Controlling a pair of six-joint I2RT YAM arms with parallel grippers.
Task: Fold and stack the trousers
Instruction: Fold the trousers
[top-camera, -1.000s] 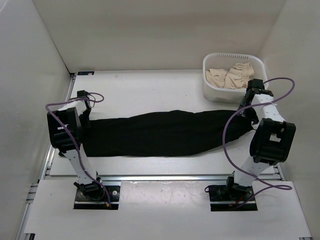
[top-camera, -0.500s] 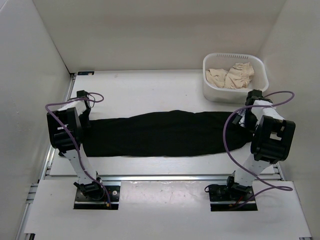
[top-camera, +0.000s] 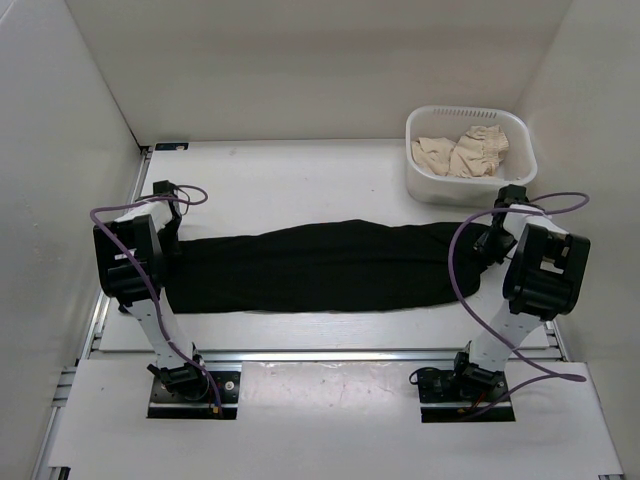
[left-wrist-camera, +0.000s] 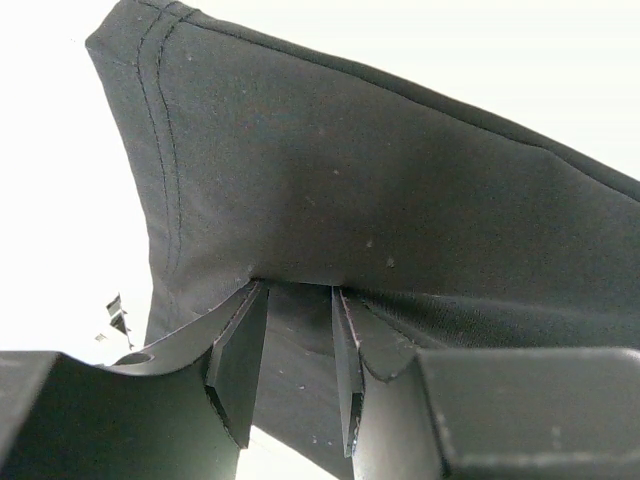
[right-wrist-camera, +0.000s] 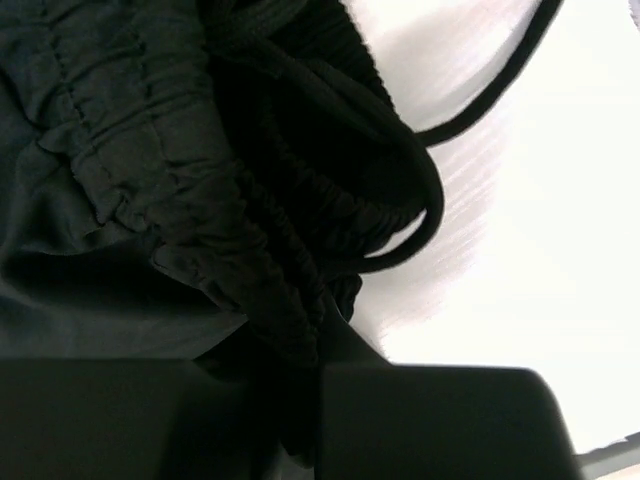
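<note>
The black trousers (top-camera: 320, 268) lie stretched left to right across the white table. My left gripper (top-camera: 172, 238) is at their left end, and in the left wrist view the stitched hem (left-wrist-camera: 165, 150) hangs above the left gripper (left-wrist-camera: 298, 292), which is part open at a fold of the cloth. My right gripper (top-camera: 492, 243) is at their right end. In the right wrist view the gathered elastic waistband (right-wrist-camera: 250, 230) and a loop of drawstring (right-wrist-camera: 425, 235) run down into the right gripper (right-wrist-camera: 318, 352), whose dark jaws stand close together on the cloth.
A white basket (top-camera: 420, 180) with beige cloth garments (top-camera: 462, 152) stands at the back right, just beyond the right arm. White walls close in the left, back and right. The metal rail and both arm bases run along the near edge.
The right arm has drawn back from beside the basket toward the near edge, lowered onto the waistband end, and its jaws have closed there. The left arm has not moved.
</note>
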